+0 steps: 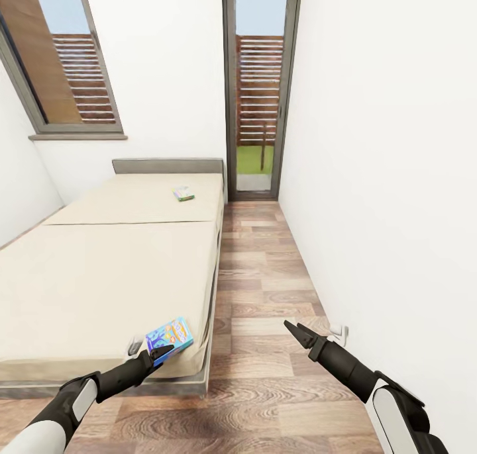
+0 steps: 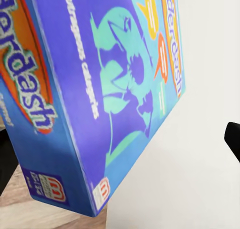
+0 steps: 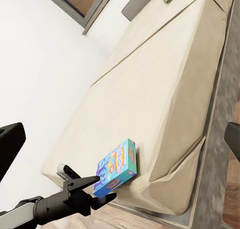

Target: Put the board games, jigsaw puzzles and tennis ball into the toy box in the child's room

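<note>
Blue board game [image 1: 169,339] sits by the open left gripper [image 1: 159,355] at the bed [image 1: 99,275] corner; the second game [image 1: 183,193] lies untouched; right gripper [image 1: 296,333] fingers spread, empty.

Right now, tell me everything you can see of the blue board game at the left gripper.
The blue board game is a thin, flat, cardboard-looking box with teal cartoon art and an orange logo. It is lying flat on the beige bed at its near corner, with the left gripper open at its near edge.

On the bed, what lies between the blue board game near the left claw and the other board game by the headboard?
Only bare beige mattress, seen in the head view, between the blue board game and the far one.
</note>
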